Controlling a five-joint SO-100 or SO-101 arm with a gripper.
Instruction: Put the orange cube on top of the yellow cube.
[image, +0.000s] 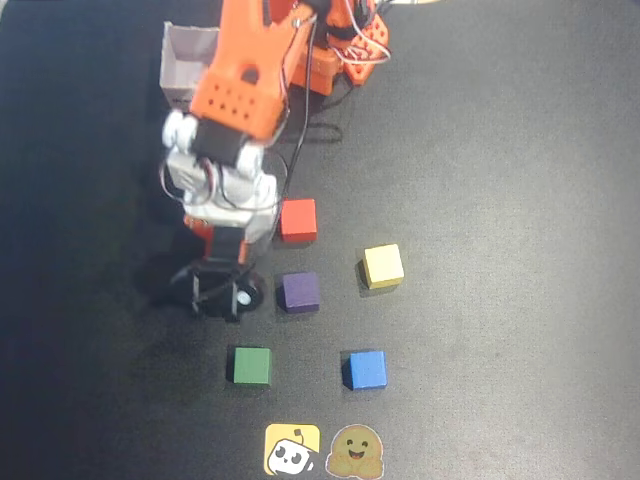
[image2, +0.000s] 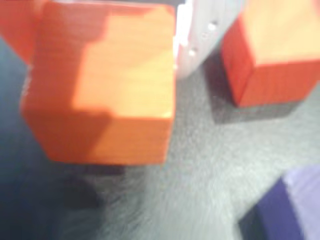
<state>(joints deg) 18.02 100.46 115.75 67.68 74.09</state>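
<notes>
Wrist view, item one: orange cube (image2: 102, 85), filling the upper left of the picture. It sits between an orange finger at the left edge and a white part on its right. A dark shadow on the mat below suggests it is lifted clear. From overhead it is hidden under the arm.

Claw (image2: 102, 30): judged clamped on the orange cube, though the contact faces themselves are out of sight.

Risks:
- The cube looks square in the grip, a flat face leading. Set down off centre it would likely land crooked and slide off.
- The route to the yellow cube (image: 383, 266) passes near the red cube (image2: 272, 55) and the purple cube (image: 298, 291). A low carry could knock either one, or nudge the yellow cube out of place.
- Letting go before the cube rests flat would tip it.

Appearance: plain, bright orange, sharp edges, faint grain on the lit face (blurred at this range). It is paler than the red cube beside it.

Further out, overhead: green cube (image: 252, 365), blue cube (image: 367, 369) and two stickers (image: 292, 449) at the near edge, all well apart from the yellow cube.
</notes>
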